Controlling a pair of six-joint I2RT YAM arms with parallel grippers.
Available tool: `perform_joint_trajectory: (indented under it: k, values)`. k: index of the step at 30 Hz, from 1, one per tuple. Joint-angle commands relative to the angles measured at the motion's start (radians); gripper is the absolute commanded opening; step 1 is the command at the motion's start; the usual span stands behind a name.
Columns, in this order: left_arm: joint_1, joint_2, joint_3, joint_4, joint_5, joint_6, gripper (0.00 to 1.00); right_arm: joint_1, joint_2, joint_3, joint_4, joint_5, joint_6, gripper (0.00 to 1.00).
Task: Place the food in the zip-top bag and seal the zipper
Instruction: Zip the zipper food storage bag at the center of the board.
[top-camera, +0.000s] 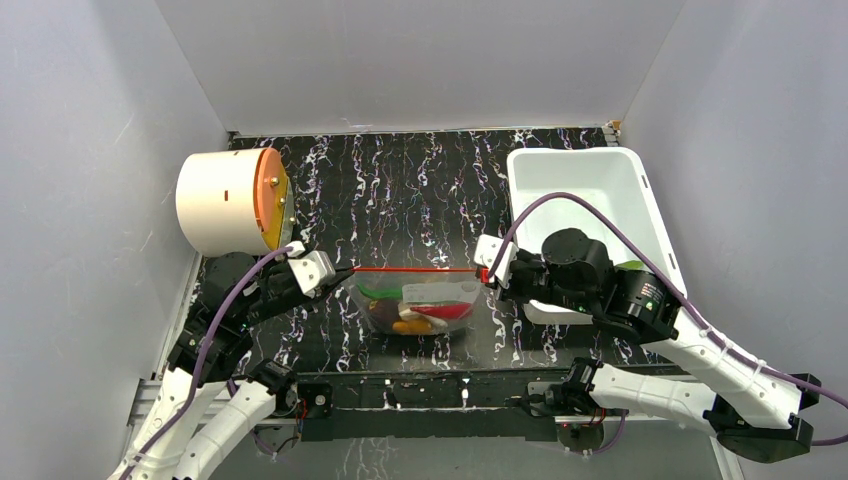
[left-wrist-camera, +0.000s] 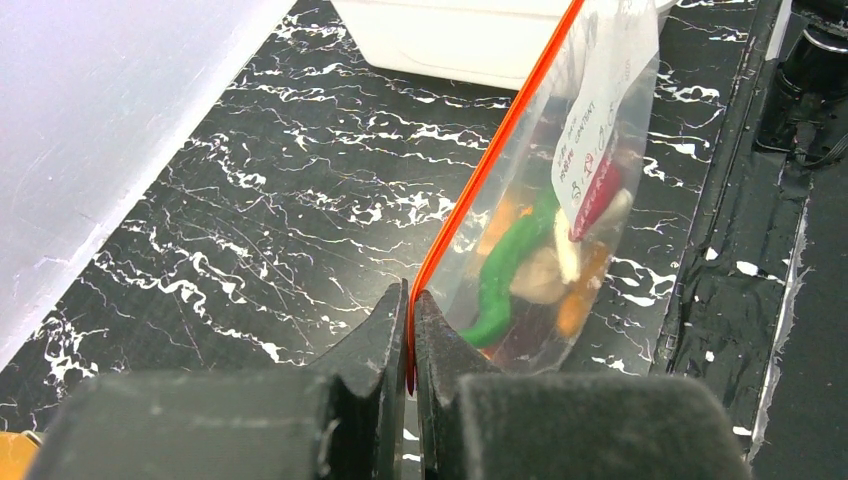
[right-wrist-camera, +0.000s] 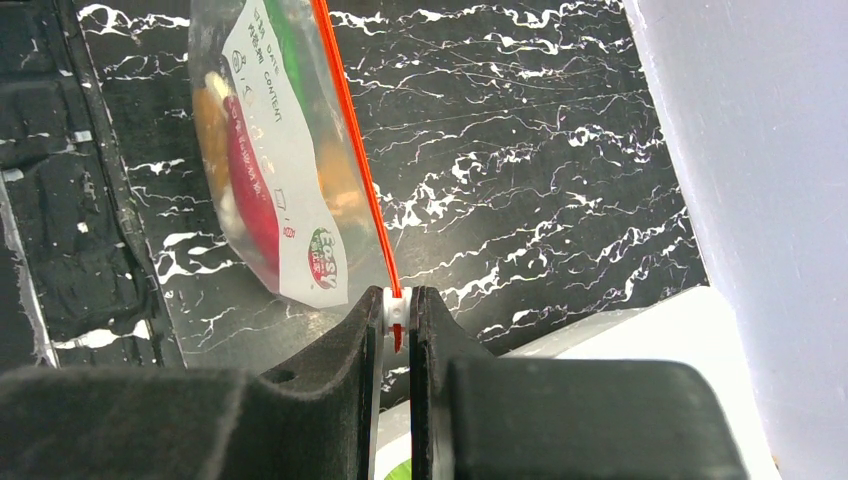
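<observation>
Our left gripper (left-wrist-camera: 409, 296) is clamped on the left end of the zipper (top-camera: 415, 269), and our right gripper (right-wrist-camera: 397, 298) on its right end, at a white slider (right-wrist-camera: 396, 311). The thin orange strip runs taut, left to right, between them. The crinkly clear bag (top-camera: 428, 298) sags on its near side, with the smooth toy food (top-camera: 425, 316) inside.

White arm links (top-camera: 730, 365), black joints (top-camera: 575, 262), purple cables (top-camera: 565, 196), black claw fingers (left-wrist-camera: 368, 345)

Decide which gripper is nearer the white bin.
Right. The right gripper clamps the zipper end beside the white bin; the left gripper clamps the opposite end, across the bag.
</observation>
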Motion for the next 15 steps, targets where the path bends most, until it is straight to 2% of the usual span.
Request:
perform_joint_trajectory:
  k: [1,15]
  values:
    - [0.014,-0.005,0.034,-0.004,-0.071,0.01,0.0,-0.014,-0.032,0.029,-0.072,0.066,0.013,0.0]
    - [0.014,-0.076,0.012,-0.011,-0.059,-0.071,0.0,-0.013,-0.048,0.018,-0.113,0.015,0.049,0.0]
